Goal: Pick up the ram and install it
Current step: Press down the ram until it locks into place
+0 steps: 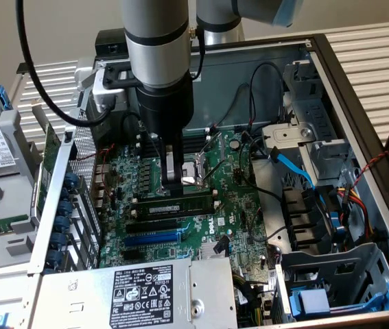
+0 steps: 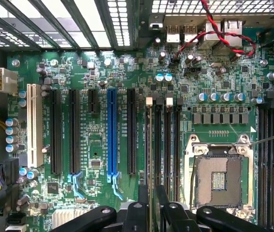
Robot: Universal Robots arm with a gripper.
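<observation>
The ram (image 1: pixel 180 205) lies lengthwise along a black memory socket on the green motherboard (image 1: pixel 239 205), inside the open computer case (image 1: pixel 359 103). In the exterior view it sits just in front of the processor socket (image 1: pixel 195 171) and behind the blue slot (image 1: pixel 149 239), with its white label facing the camera. The claw (image 1: pixel 173 184) comes straight down from the arm and meets the stick's upper edge near its middle. The jaws stand narrow, apparently pinching the thin board. A middle grip keeps the stick level, so that both ends can meet the socket together. Whether the stick is fully seated cannot be told. The power supply (image 1: pixel 146 291) lies nearer the camera, well apart from the work.

In the wrist view the camera looks straight down the claw (image 2: pixel 153 200). The two dark fingers (image 2: pixel 144 195) stand close together over the row of memory sockets. The ram (image 2: pixel 150 159) appears edge-on as a thin dark line between them, running parallel to the sockets. It lies between the blue slot (image 2: pixel 111 130) and the processor socket (image 2: pixel 219 179). This alignment suits a straight downward press.
</observation>
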